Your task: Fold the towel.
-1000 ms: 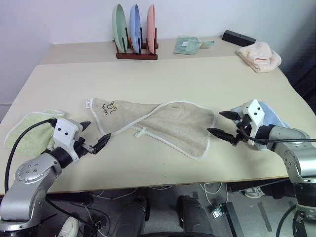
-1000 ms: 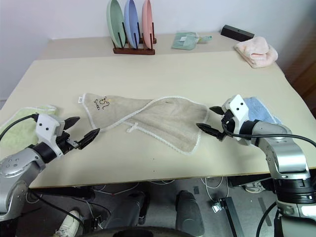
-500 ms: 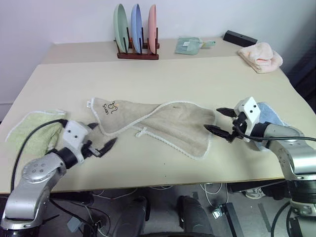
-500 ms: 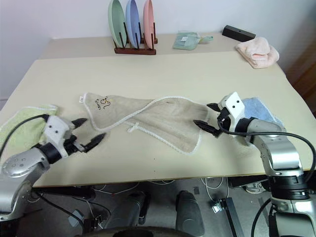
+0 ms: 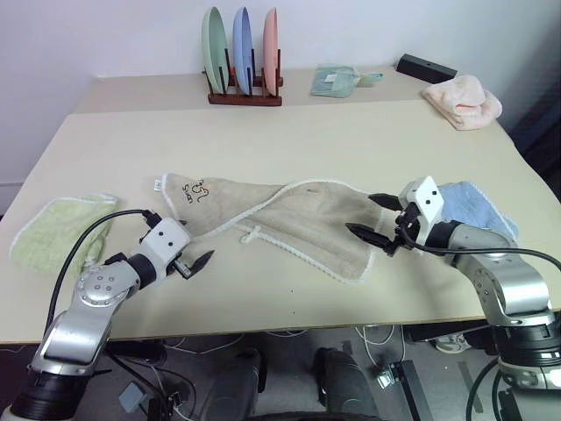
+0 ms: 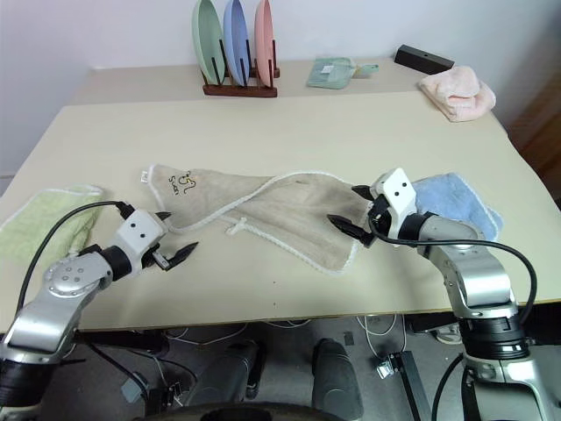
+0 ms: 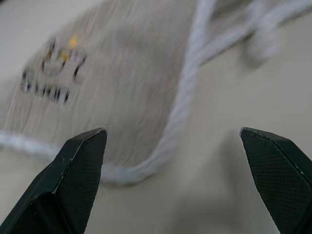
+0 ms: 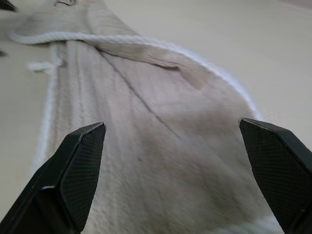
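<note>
- Zero neat folds so far: beige towel lies crumpled mid-counter, one flap flopped diagonally over itself, logo corner flat toward the robot's left.
- Left end effector spread wide, empty, just beside the corded edge below the logo.
- Right end effector spread wide, empty, at the towel's right edge, tips over the fabric; contact unclear.
- Nothing gripped yet.
- Left to do, by my read: grab corners, flatten, then fold, so basically everything.
- Green towel and blue towel sit at the counter's sides, untouched.

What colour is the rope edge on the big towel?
White, seen best in the right wrist view on the towel.
</note>
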Tool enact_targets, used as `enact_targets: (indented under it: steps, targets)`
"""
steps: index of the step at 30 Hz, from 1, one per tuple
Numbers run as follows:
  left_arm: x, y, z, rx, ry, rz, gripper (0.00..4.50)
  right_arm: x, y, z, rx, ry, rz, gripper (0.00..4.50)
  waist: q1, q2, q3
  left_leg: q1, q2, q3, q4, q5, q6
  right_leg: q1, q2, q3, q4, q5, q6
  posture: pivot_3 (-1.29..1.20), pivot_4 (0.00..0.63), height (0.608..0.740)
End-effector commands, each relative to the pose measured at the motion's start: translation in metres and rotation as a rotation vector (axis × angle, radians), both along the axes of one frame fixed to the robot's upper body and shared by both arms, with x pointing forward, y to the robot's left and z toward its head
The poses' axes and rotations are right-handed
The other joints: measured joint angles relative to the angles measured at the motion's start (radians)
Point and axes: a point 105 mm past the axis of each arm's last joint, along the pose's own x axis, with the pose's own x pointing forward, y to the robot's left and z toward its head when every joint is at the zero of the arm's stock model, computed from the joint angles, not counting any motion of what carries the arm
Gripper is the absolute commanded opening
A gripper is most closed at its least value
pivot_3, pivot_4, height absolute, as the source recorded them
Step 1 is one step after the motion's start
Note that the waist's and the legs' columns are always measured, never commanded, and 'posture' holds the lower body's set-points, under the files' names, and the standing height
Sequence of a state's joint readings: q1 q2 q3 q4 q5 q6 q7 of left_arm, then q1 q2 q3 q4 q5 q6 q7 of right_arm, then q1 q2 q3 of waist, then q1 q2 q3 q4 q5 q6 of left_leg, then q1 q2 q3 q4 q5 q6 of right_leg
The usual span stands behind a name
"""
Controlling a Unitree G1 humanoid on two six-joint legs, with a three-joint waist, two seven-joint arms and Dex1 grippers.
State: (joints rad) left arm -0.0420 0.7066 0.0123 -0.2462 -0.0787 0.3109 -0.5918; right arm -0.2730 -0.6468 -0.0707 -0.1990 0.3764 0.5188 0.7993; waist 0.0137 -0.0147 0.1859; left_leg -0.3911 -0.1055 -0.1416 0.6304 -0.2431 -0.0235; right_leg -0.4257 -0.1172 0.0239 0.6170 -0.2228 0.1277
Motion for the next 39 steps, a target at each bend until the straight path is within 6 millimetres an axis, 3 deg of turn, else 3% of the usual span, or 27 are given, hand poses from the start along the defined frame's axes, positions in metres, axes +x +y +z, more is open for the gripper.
enact_targets:
  steps: [1,4,7,14,19,23,25,31,39]
  targets:
    - [0.009,0.009,-0.006,0.039,-0.006,0.019,4.5,-0.003,0.009,0.012,0.013,-0.043,0.02,4.46,-0.001,0.0,0.0,0.0,0.0,0.0,0.0,0.0,0.0,0.0,0.0,0.0,0.0,0.0,0.0,0.0,0.15,0.735]
    - [0.019,0.01,-0.008,0.046,-0.003,0.019,4.5,-0.003,0.011,0.014,0.016,-0.045,0.018,4.46,-0.001,0.001,0.0,0.0,0.0,-0.001,0.0,0.0,0.0,0.0,0.0,0.0,0.001,0.0,0.0,0.0,0.15,0.735]
    - [0.025,0.008,-0.007,0.032,-0.007,0.019,3.67,-0.003,0.013,0.016,0.021,-0.05,0.016,4.5,-0.001,0.001,-0.001,0.001,0.0,0.0,0.0,0.0,0.0,0.0,0.0,0.0,0.002,0.0,0.001,0.0,0.15,0.735]
    - [0.027,0.004,0.002,0.026,-0.025,0.007,0.13,-0.005,0.011,0.019,0.024,-0.065,-0.002,4.5,-0.005,0.001,0.0,0.001,0.0,-0.001,0.0,0.0,0.0,-0.001,0.001,0.0,0.002,0.001,0.002,0.0,0.15,0.735]
    - [0.025,0.004,0.017,0.039,-0.065,0.012,0.06,0.003,0.008,0.025,-0.007,-0.099,-0.025,4.5,-0.003,0.001,0.0,0.0,0.0,-0.001,0.0,0.0,0.0,-0.001,0.0,0.0,0.002,0.001,0.002,0.0,0.15,0.735]
    - [0.017,0.01,0.033,0.002,-0.109,0.049,0.06,0.036,-0.016,0.017,-0.186,-0.136,-0.143,4.5,-0.011,0.001,0.0,0.0,0.0,0.0,0.0,0.0,0.0,-0.001,0.0,0.001,0.002,0.001,0.002,0.0,0.15,0.735]
    - [0.01,0.013,0.033,0.001,-0.111,0.058,0.06,0.054,-0.027,0.013,-0.238,-0.134,-0.18,4.5,-0.014,0.001,0.0,0.0,0.0,0.0,0.0,0.0,0.0,-0.001,0.0,0.001,0.002,0.001,0.002,0.0,0.15,0.735]
    - [0.002,0.024,0.03,-0.001,-0.109,0.087,0.06,0.08,-0.036,-0.002,-0.294,-0.08,-0.177,4.5,-0.026,0.001,0.0,0.0,0.0,0.001,-0.001,0.0,0.0,-0.001,0.0,0.0,0.002,0.001,0.002,0.0,0.15,0.735]
    - [-0.007,0.036,0.021,-0.003,-0.104,0.113,0.06,0.1,-0.037,-0.018,-0.167,0.105,-0.192,4.5,-0.033,0.001,0.0,0.0,0.0,0.001,-0.001,0.0,0.0,-0.002,0.001,0.0,0.002,0.002,0.002,0.0,0.15,0.735]
